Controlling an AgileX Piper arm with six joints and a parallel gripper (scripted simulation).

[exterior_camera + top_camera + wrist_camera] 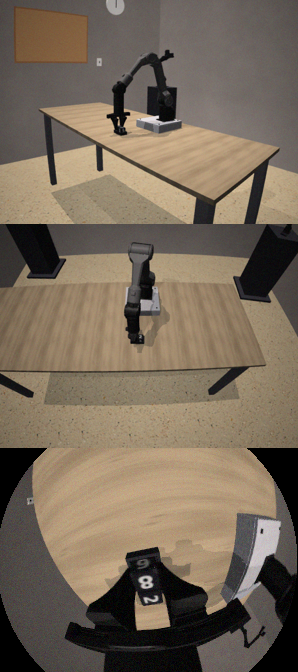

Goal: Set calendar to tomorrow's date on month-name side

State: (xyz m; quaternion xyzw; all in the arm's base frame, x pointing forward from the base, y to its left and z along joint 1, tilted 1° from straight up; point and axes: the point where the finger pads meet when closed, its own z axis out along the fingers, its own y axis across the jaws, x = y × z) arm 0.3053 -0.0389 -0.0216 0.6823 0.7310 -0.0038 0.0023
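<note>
The small black calendar tray [137, 341] sits on the wooden table just in front of the arm's base; it also shows in the exterior view [120, 131]. My gripper [134, 337] points straight down over it and is shut on a black digit cube [145, 581]. In the wrist view, white digits 8 and 2 show between my fingers, and a 9 or 6 shows just beyond. The top view shows a 2 facing up [140, 336]. The exterior view shows a 5 on the side facing the camera [122, 130]. I cannot tell the two cubes apart, or whether the held cube touches the tray floor.
The arm's grey base plate [148, 301] lies right behind the tray and shows at the right of the wrist view [256, 554]. Two dark pillars stand on the floor beyond the table, one at the left [38, 250] and one at the right [265, 262].
</note>
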